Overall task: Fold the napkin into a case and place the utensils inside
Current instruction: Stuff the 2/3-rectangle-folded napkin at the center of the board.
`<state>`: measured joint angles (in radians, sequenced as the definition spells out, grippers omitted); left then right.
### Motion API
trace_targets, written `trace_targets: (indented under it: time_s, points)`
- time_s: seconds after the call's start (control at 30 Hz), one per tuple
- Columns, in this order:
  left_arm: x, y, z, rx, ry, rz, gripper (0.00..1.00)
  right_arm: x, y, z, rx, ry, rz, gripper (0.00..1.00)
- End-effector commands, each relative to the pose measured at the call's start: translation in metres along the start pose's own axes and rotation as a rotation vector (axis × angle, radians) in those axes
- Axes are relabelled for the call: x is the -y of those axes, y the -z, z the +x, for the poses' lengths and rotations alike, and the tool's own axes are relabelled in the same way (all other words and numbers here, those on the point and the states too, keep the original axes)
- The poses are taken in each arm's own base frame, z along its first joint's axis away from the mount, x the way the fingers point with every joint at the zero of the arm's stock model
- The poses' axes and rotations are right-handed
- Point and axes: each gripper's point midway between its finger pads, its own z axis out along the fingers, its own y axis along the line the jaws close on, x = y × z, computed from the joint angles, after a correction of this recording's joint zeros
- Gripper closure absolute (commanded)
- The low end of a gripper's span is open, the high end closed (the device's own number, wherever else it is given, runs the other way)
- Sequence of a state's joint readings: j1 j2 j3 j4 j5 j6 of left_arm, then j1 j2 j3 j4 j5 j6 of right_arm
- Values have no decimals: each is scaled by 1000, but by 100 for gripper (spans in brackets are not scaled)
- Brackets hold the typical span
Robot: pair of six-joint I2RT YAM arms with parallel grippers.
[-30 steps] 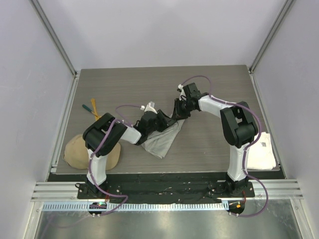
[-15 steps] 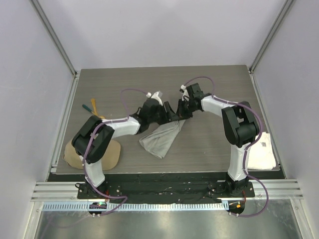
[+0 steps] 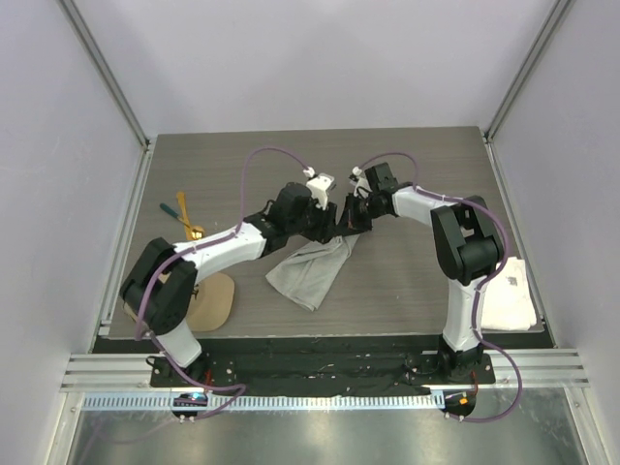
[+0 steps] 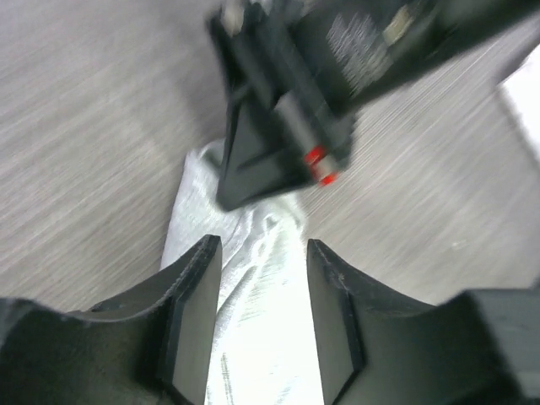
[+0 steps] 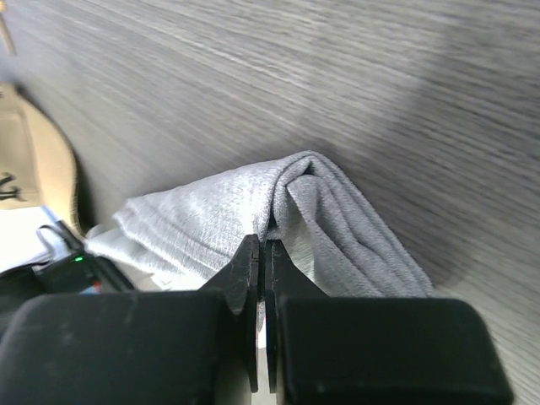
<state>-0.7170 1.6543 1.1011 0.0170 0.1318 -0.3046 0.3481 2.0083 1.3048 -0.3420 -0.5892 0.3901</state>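
Above the table (image 3: pixel 417 174), in the overhead view, the left claw (image 3: pixel 332 221) and the right claw (image 3: pixel 353 215) are meeting tip to tip over the far corner of the napkin (image 3: pixel 308 273). The cloth is trailing away from them toward the arm bases as a crumpled grey strip. Well behind the left claw, near the table's left edge, the utensils (image 3: pixel 184 215) are lying close together, and the tan cap (image 3: pixel 215 300) is sitting nearer the bases. Far behind the right claw, the white towel (image 3: pixel 509 291) is lying at the right edge.

From the left wrist, the left claw (image 4: pixel 261 253) is standing with its jaws apart, straddling the napkin (image 4: pixel 257 337) without clamping it. Just beyond its tips, the blurred right claw (image 4: pixel 270 160) is pointing down onto the cloth's far end.

From the right wrist, the right claw (image 5: pixel 261 253) is pressing its jaws fully together, pinching a folded edge of the napkin (image 5: pixel 202 211), which is bunching in soft ridges just ahead of the tips. The cap (image 5: pixel 34 169) is showing far to one side.
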Motion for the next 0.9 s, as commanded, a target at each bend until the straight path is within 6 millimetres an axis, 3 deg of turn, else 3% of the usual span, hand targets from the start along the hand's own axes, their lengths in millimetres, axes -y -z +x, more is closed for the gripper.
trace_targets:
  time_s: [0.0, 0.2, 0.4, 0.5, 0.63, 0.87]
  points:
    - [-8, -22, 22, -56, -184, -18, 49, -13, 8, -11, 16, -44, -95, 99]
    - [0, -31, 29, -62, -184, 16, 45, -14, 11, -14, 20, -46, -114, 99]
    - [-13, -39, 34, -62, -208, -76, 46, -15, 10, -13, 18, -54, -135, 99]
    - [-10, -48, 37, -67, -218, -76, 46, -16, 9, -13, 17, -58, -142, 99]
    - [-5, -55, 27, -46, -240, -85, 50, -15, 9, -13, 16, -55, -143, 99]
    - [-3, -65, 29, -62, -222, -83, 63, -16, 10, -10, 12, -50, -147, 99]
